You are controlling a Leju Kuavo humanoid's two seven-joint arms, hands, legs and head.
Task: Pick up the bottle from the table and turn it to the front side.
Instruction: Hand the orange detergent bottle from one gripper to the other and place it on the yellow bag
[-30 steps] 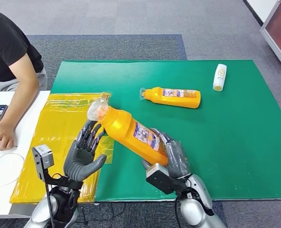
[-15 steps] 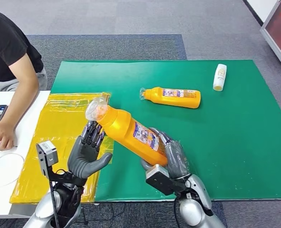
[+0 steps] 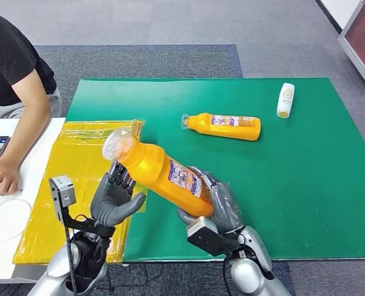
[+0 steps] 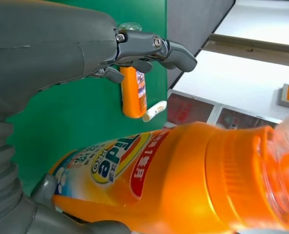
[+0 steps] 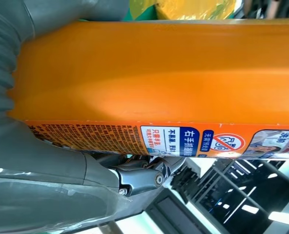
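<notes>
Low in the head view, right of centre: grey right hand (image 3: 220, 206), fingers wrapped around the base end of a tall orange plastic bottle with a printed label (image 3: 164, 176), lifted off the surface and tilted, clear-capped neck pointing toward upper left. Close up in the right wrist view: orange bottle body (image 5: 154, 73) across the frame, label strip along one edge, thumb and a dark finger clamped against it. Lower left of centre in the head view: grey left hand (image 3: 115, 197), palm toward the bottle, fingers spread and raised just under the bottle's neck; touching or a hair apart, cannot tell. Holding nothing. In the left wrist view: left hand (image 4: 80, 46) with fingers apart, the bottle's front label (image 4: 110, 163) facing that camera. Under both hands: green mat-covered surface (image 3: 287, 185) over most of the middle of the frame. At lower left: crinkled yellow plastic sheet (image 3: 73, 166) overlapping the mat's left edge. Mid-frame, beyond the held bottle: second orange plastic bottle (image 3: 225, 126) lying on its side on the green, cap toward the left. Upper right on the mat: small white bottle (image 3: 285, 100) lying down, well apart from the rest. Far left: person in a black shirt (image 3: 8, 58), forearm stretched down to a white table (image 3: 13, 216), hand by a laptop corner.
</notes>
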